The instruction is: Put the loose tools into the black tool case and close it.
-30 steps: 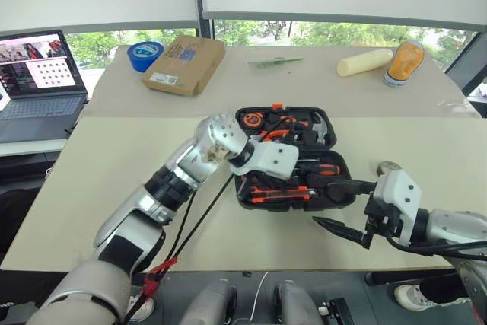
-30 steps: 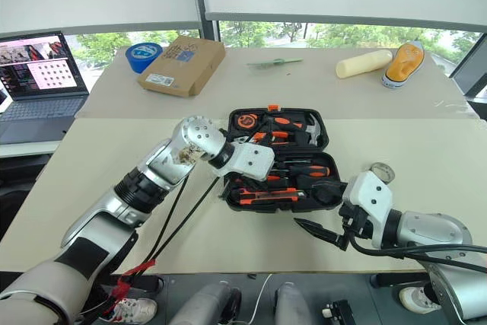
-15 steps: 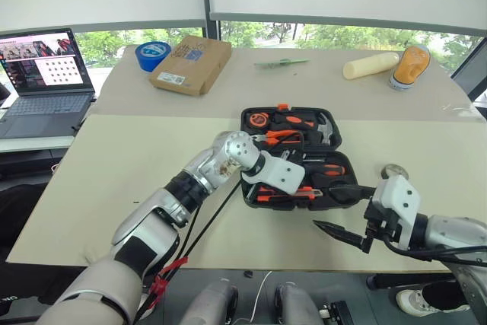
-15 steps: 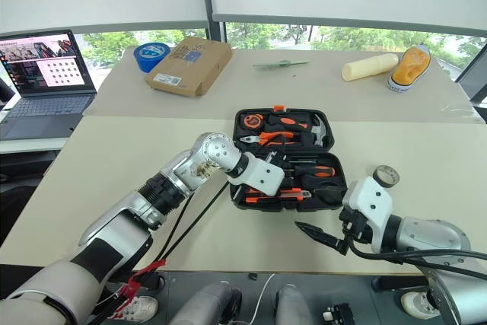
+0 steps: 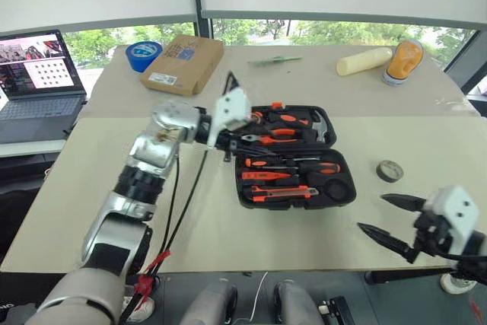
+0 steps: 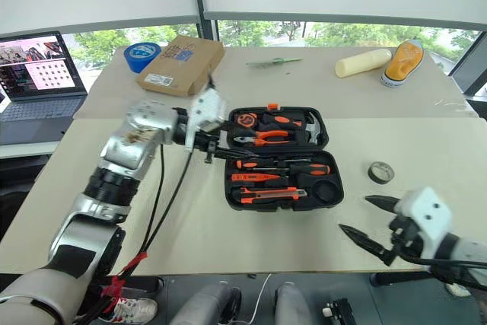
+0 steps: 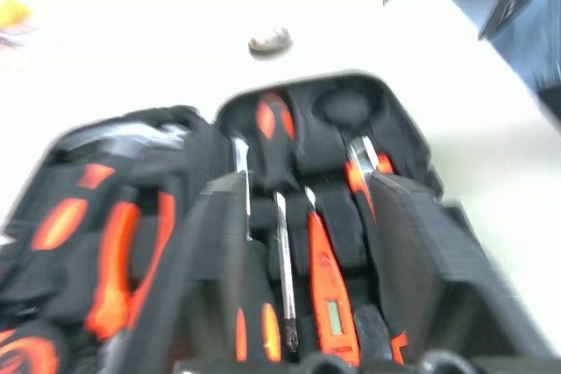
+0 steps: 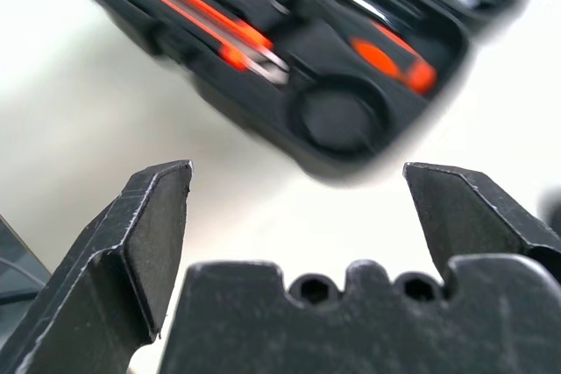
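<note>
Bright, even daylight enters through the windows (image 5: pixel 304 30) along the top of the head views; shadows stay soft. Both wrist views are motion-blurred, the pale table (image 7: pixel 158 32) washed out with glare.

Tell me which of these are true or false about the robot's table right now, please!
1. The black tool case is open. True.
2. The small grey tape roll is already inside the case. False: it lies on the table, off to the case's right, and the round slot is empty.
3. The right gripper is squeezing a screwdriver. False: its fingers stand wide apart with nothing between them.
4. The blue tape roll sits beside the cardboard box at the far side of the table. True.
5. The left gripper is at the case's left end. True.
</note>
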You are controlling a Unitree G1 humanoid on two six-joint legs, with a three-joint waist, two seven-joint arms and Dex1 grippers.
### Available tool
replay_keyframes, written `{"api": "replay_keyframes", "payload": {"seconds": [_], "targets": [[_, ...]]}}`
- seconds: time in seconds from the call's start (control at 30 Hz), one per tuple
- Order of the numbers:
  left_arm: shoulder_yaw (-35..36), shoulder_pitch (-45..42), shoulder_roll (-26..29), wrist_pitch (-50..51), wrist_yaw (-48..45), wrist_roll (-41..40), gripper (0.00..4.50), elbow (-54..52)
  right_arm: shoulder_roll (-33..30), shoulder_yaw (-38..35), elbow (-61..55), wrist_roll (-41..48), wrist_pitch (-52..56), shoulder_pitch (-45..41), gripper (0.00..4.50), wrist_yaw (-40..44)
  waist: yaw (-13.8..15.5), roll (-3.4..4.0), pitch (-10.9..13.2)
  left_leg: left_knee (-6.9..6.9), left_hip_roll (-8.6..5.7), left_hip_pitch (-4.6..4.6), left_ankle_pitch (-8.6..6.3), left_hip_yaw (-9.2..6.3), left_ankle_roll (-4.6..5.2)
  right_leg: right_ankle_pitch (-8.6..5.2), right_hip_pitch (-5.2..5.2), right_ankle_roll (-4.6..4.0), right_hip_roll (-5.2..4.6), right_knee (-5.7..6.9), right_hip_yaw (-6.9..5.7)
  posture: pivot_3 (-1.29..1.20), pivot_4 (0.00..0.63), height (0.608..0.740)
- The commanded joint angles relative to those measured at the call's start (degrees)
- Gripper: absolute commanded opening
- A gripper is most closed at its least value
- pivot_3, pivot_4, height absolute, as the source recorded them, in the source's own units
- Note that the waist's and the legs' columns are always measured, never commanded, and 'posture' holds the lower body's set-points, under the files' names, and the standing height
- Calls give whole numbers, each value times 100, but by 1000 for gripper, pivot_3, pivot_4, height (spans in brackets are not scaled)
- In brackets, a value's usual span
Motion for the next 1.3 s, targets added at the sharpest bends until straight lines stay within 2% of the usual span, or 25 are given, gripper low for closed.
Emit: {"api": "replay_keyframes", "payload": {"seconds": [0.03,0.1,0.2,0.3,0.43,0.6,0.73,1.03,1.07,1.13,1.17,1.3], "targets": [[678,845,866,1137,-232,-908,3813,-1159,-166,-702,743,-117,-284,209,4500,399,-50,1,0,-9,0,6,-1,2,1,0,0,0,1,-1,4,0,150,735],[835,1206,1355,1750,-347,-1333,4445,-1698,-282,-854,1071,-126,-360,161,4500,530,-101,0,3,-18,3,3,-1,2,1,-2,-13,-4,6,3,8,0,150,735],[1139,1799,1755,1851,-294,-1631,4445,-2346,-554,-625,1717,-269,-530,-304,4500,624,-108,8,0,-16,4,3,-23,2,3,-2,-7,-6,5,-1,7,0,150,735],[1386,2128,1815,2109,37,-2008,4445,-2807,-838,-145,2319,-422,-696,-969,4500,725,-97,13,-3,-25,4,45,-42,6,-23,-3,12,-7,-1,-11,8,0,150,735],[1420,2154,1802,2322,218,-2403,4445,-3027,-1115,677,3089,-673,-869,-2056,4500,858,-78,15,-2,-25,6,42,-41,5,-24,-5,16,-9,-3,-9,1,0,150,735],[1305,2081,1609,1878,736,-2171,4445,-3102,-1176,1672,4208,-1268,-1373,-3383,4500,823,-101,17,-2,-28,6,39,-20,11,-56,-4,17,-10,-2,-7,4,0,150,735],[1215,2051,1480,1702,1130,-2071,4445,-3219,-973,2188,5143,-1582,-1668,-4338,4500,714,-103,17,-2,-32,6,31,-14,16,-65,-6,8,-12,-4,-5,10,0,150,735],[950,2126,1595,1383,1161,-1889,4445,-3309,-576,2784,5908,-2071,-2447,-4823,4500,539,-106,18,-3,-32,5,30,-13,23,-65,-6,6,-12,-2,-5,16,0,150,735],[943,2116,1609,1362,1155,-1888,4500,-3295,-549,2835,5979,-2130,-2478,-4842,3981,508,-106,19,-3,-32,5,30,-13,23,-65,-6,5,-12,-1,-4,17,0,150,735],[934,2091,1650,1391,1134,-1912,4500,-3283,-510,2884,6112,-2170,-2508,-4870,3689,483,-112,21,-4,-33,5,30,-13,24,-65,-6,3,-12,-1,-3,17,0,150,735],[923,2093,1690,1420,1109,-1928,4500,-3283,-498,2893,6199,-2194,-2521,-4899,3162,431,-113,22,-4,-33,5,30,-13,24,-65,-6,4,-12,0,-3,17,0,150,735],[862,2196,1856,1359,976,-1902,4500,-3343,-449,2872,6513,-2234,-2576,-4995,1882,251,-110,22,-4,-33,5,31,-13,24,-65,-6,5,-12,0,-4,17,0,150,735]]}}
